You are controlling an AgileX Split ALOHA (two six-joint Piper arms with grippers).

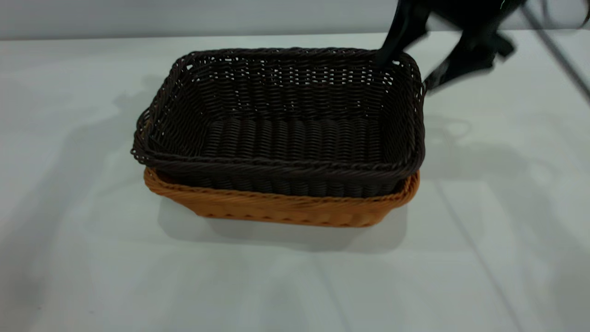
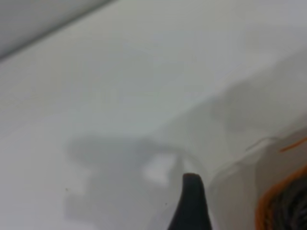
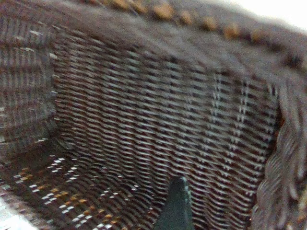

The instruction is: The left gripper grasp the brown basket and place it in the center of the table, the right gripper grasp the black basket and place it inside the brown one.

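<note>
The black basket [image 1: 286,120] sits nested inside the brown basket [image 1: 281,207] in the middle of the white table [image 1: 92,258]. My right gripper [image 1: 413,64] is at the black basket's back right corner. It is open, with one finger [image 1: 392,46] inside the rim and the other outside. The right wrist view shows the dark woven inner wall [image 3: 158,120] and one fingertip [image 3: 176,206] inside the basket. My left gripper [image 2: 235,213] hovers over bare table beside the brown basket's corner [image 2: 268,201]. It is open and empty, and only one fingertip [image 2: 192,201] shows. It is out of the exterior view.
Loose orange strands [image 2: 292,143] lie on the table beside the brown basket. The right arm's cable [image 1: 557,50] runs down the back right. Bare tabletop lies all round the baskets.
</note>
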